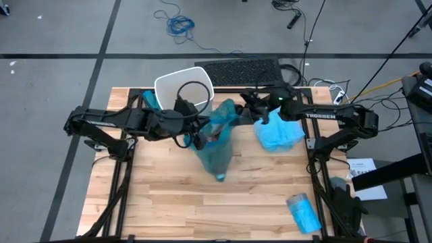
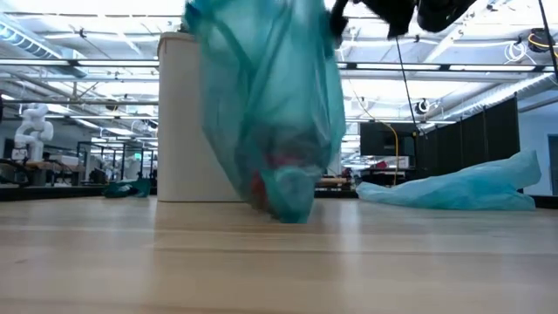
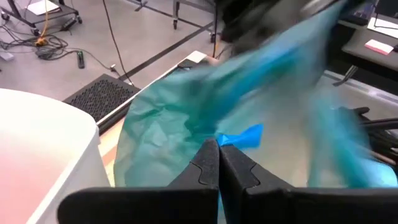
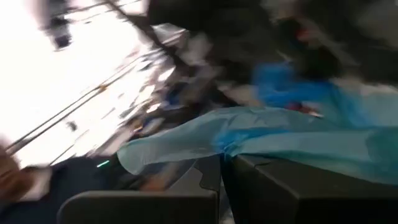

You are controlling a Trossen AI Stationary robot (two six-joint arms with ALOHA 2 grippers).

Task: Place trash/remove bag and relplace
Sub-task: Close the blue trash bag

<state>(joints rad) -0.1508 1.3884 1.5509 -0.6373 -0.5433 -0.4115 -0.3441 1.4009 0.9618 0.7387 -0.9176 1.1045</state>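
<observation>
Light wood table [image 1: 202, 196] on a grey floor, open workshop room behind in the low view.

Left gripper [image 1: 200, 135] fingers [image 3: 205, 171] pressed together, pinching the rim of the teal bag [image 1: 217, 145]; a bit of blue plastic sticks up between the tips in the left wrist view. Right gripper [image 1: 251, 102] fingers [image 4: 208, 180] also together, clamped on the bag's other top edge, film draped over them in the right wrist view.

The bag hangs between the two grippers near table centre, stretched from mouth to bottom, its lower end touching the wood [image 2: 288, 205]. Trash [image 2: 277, 179] sits bunched in the bottom of the bag: reddish and pale shapes through the film, items not separable.

White bin [image 1: 183, 89] stands just behind the bag at the table's back edge on the left arm's side, upright. Loose pale blue bag [image 1: 278, 133] lies crumpled on the table under the right arm. Roll of blue bags [image 1: 302, 210] near the front right corner, well apart. Black mat [image 1: 239, 71] on the floor behind the table.
</observation>
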